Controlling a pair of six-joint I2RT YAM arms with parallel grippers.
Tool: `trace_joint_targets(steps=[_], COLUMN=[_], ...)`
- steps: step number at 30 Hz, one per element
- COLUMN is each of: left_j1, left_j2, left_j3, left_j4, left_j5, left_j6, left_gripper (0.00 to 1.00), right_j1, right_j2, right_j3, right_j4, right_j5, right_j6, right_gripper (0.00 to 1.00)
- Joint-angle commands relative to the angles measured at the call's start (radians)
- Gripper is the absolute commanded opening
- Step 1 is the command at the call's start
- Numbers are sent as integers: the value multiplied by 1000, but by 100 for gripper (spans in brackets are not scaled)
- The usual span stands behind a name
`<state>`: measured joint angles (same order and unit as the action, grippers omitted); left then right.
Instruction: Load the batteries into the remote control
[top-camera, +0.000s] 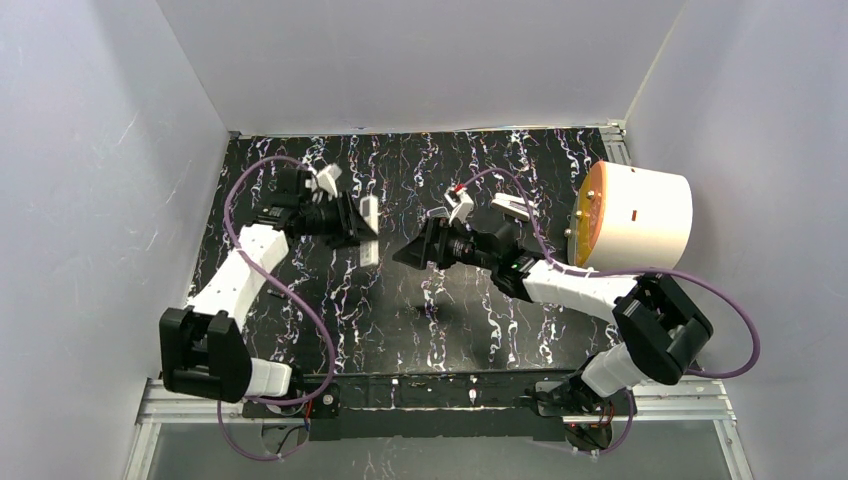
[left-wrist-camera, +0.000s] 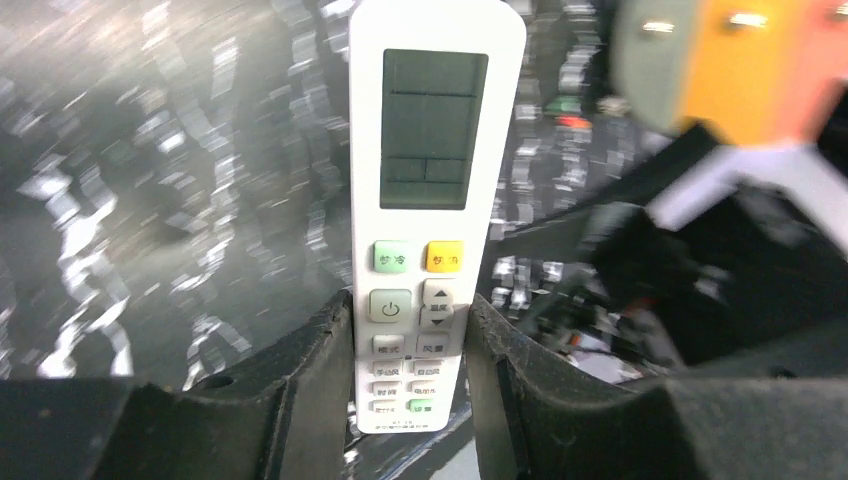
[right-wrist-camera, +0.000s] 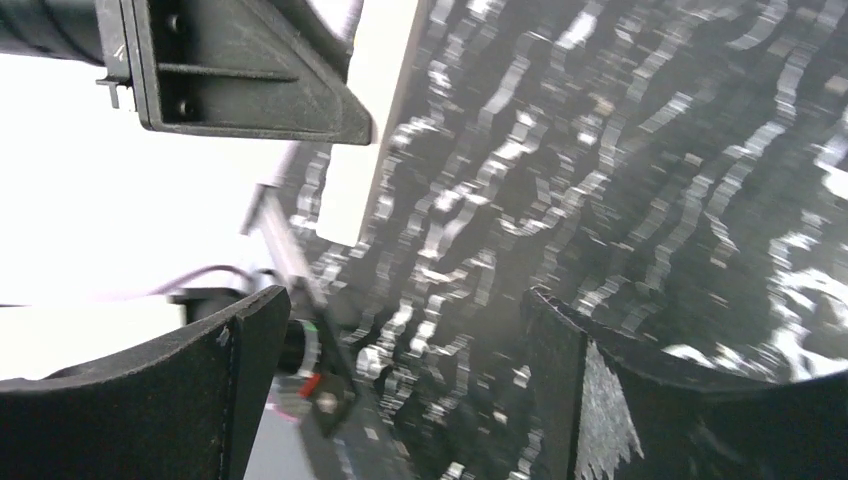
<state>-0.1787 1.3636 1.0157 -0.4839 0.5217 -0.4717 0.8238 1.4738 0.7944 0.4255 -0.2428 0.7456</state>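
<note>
Left wrist view, tool closed on the task's thing. The left tool (left-wrist-camera: 410, 310) clamps the remote control (left-wrist-camera: 435, 150) across its two long side edges at the button end. The display end stands clear beyond the fingertips, with the face turned to this camera. In the top external view the remote is held up off the dark veined counter (top-camera: 400, 340), left of centre. The right tool (right-wrist-camera: 400, 300) faces it from just beside, jaws spread wide with nothing between them. No batteries can be made out in any view; whether the compartment is filled is hidden, since only the remote's face shows clearly.

Handling, as judged: the remote is a light, stiff plastic shell with smooth sides, so it could slip or twist under a push on its back. The side-edge hold suits it, though a grip this low may crowd a rear battery door. The batteries would be hard, slick and apt to roll; each is best pinched across mid-barrel.
</note>
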Motion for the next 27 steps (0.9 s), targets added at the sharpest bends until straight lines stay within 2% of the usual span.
trace_joint_targets(steps=[1, 5, 10, 17, 20, 23, 26, 27], left_j1=[-4, -4, -4, -22, -26, -30, -31, -31], left_j2=[-78, -105, -153, -195, -206, -209, -214, -217], left_j3=[115, 137, 91, 122, 129, 137, 145, 148], left_j4=[116, 247, 536, 538, 539, 539, 541, 541], left_j5=[370, 493, 608, 627, 638, 643, 641, 636], left_j6=[-14, -129, -340, -358, -362, -367, -376, -378], left_gripper=[1, 1, 2, 2, 2, 2, 4, 5], right_j1=[-8, -8, -9, -5, -1, 3, 6, 7], right_j2=[-52, -39, -10, 25, 50, 69, 79, 81], right_j3=[-32, -36, 13, 89, 121, 155, 164, 164], right_j4=[446, 650, 769, 741, 754, 765, 789, 794], right_j5=[-134, -168, -235, -259, -268, -277, -281, -283], right_j6=[225, 361, 452, 465, 483, 496, 501, 502], right_gripper=[95, 96, 96, 90, 84, 73, 51, 46])
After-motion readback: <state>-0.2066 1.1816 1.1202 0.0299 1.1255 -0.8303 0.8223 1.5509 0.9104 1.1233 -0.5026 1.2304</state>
